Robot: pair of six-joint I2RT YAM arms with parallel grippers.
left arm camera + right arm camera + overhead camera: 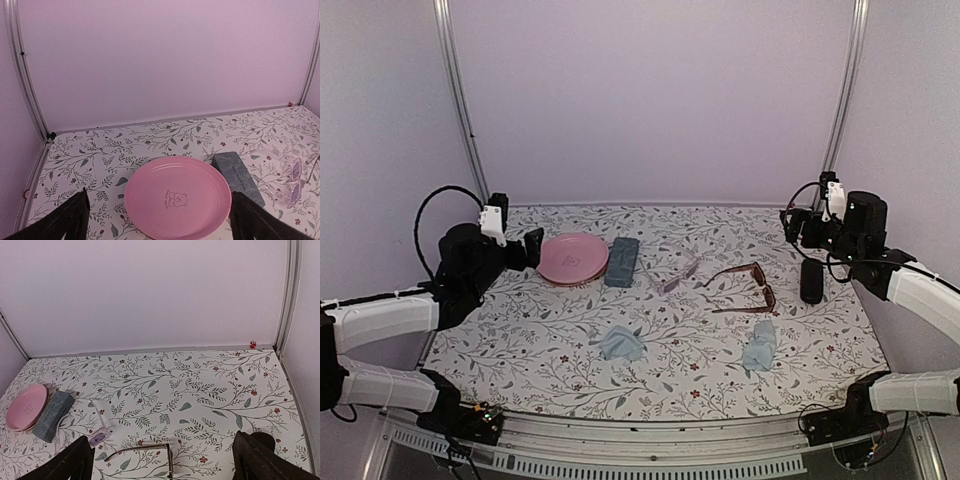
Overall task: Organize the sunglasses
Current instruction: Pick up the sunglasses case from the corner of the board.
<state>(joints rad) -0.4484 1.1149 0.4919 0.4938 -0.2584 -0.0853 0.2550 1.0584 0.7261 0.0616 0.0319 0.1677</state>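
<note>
The red-brown sunglasses with dark lenses (745, 287) lie on the flowery table (670, 345), right of the middle. The pale pink see-through sunglasses (675, 275) lie just left of them, near a grey-blue box (621, 261). The left claw (531, 247) and the right claw (801, 228) are wide open and hold nothing.

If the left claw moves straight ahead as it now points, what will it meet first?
That is unclear: the pink plate lies just ahead of the open left claw, which is raised above it, but its exact height, and so whether it would meet the plate or pass over it, can't be told.
</note>
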